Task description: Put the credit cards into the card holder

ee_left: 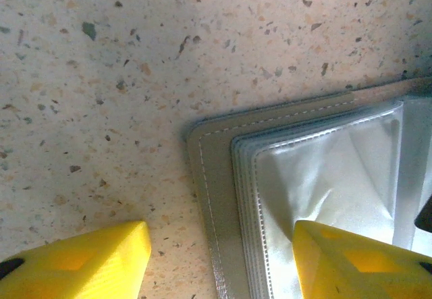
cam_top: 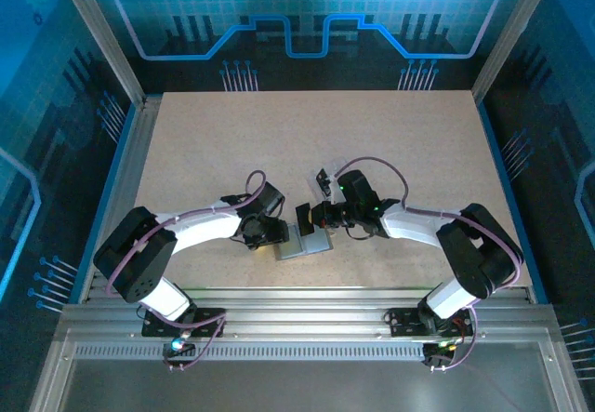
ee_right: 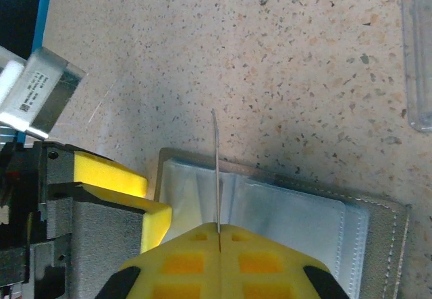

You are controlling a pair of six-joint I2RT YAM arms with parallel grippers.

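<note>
The grey card holder (cam_top: 299,245) lies open on the table, its clear sleeves (ee_left: 324,171) facing up. My right gripper (ee_right: 219,235) is shut on a thin card (ee_right: 216,171), which stands edge-on just above the holder's sleeves (ee_right: 290,221). From above this card (cam_top: 303,219) looks black. My left gripper (ee_left: 223,265) is open and straddles the holder's stitched edge (ee_left: 209,177). One of its yellow fingers (ee_left: 88,258) is over the table and the other finger (ee_left: 358,262) rests on a sleeve. The yellow card is out of view.
A clear plastic box (ee_right: 418,49) sits on the table beyond the holder, also seen from above as the box (cam_top: 323,181). The left arm's fingers (ee_right: 152,218) crowd the holder's left end. Open tabletop (cam_top: 316,133) stretches behind both arms.
</note>
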